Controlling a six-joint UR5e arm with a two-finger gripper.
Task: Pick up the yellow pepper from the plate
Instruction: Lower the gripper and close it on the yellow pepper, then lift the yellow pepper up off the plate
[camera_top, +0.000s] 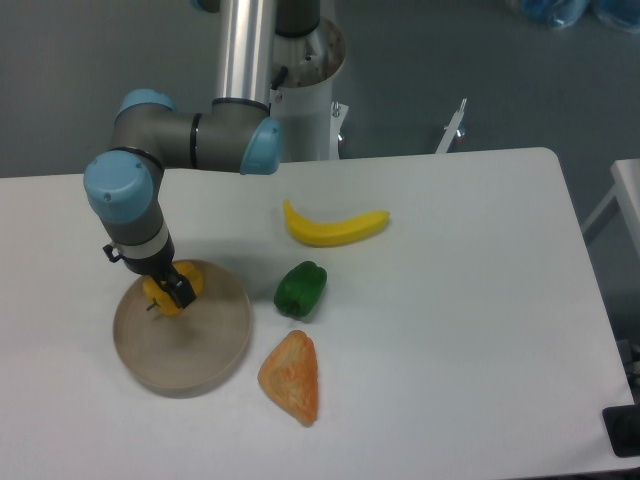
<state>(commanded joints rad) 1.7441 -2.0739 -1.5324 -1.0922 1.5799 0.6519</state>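
The yellow pepper (166, 296) is a small yellow-orange toy at the back left of the round beige-tan plate (195, 350). My gripper (176, 289) reaches down over it, with its dark fingers (184, 291) open above the pepper. The pepper is at or just above the plate's surface; I cannot tell whether it is lifted. The gripper hides much of the pepper.
A green pepper (301, 288) lies right of the plate. A yellow banana (335, 226) lies behind it. An orange wedge-shaped toy food (292, 377) lies in front, by the plate's right edge. The arm's elbow (190, 140) hangs above the plate's back left.
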